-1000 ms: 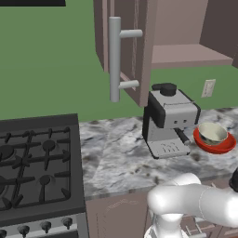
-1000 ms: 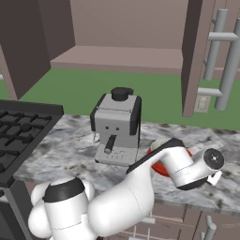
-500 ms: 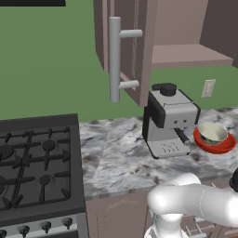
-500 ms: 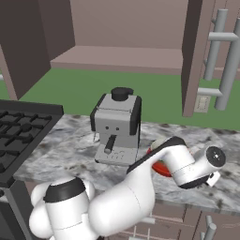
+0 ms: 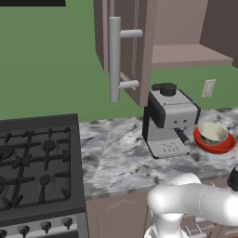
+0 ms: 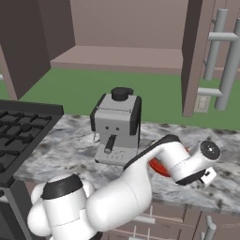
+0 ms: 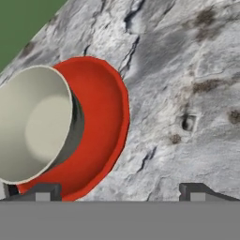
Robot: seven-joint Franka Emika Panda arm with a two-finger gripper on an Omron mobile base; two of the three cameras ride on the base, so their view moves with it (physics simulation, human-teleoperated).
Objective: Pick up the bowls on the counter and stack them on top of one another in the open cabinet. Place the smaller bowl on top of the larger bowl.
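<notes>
Counter (image 5: 116, 158): you have the grey-and-white marbled worktop spread under your hand; in the hand view it runs bare from between the fingertips out ahead and to the right side.
Cabinet (image 5: 186, 56): the open brownish wall cabinet sits well above your hand and behind it, shelf flat, its door (image 5: 139, 46) swung out with the long grey bar handle (image 5: 115, 58) upright.
Stove (image 5: 35, 162): the black gas stove lies far off to the side of your hand, beyond the coffee machine.
Coffee machine (image 6: 117, 126): grey and black, it stands on the counter just beside the bowls, between your hand and the stove.
Larger bowl (image 7: 101, 136): the wide red bowl rests on the counter, close in front of your hand and off to the left of the hand view; its near rim comes down beside the left fingertip (image 7: 40, 192), and you cannot tell whether they touch.
Smaller bowl (image 7: 33, 124): the cream bowl sits inside the red one, toward its left side, leaning so that you look into its pale inside.
Gripper (image 7: 119, 194): your hand is released, jaws spread wide with nothing between them except the red bowl's rim and bare counter; the right fingertip (image 7: 199, 191) stands over stone, well apart from both bowls.
</notes>
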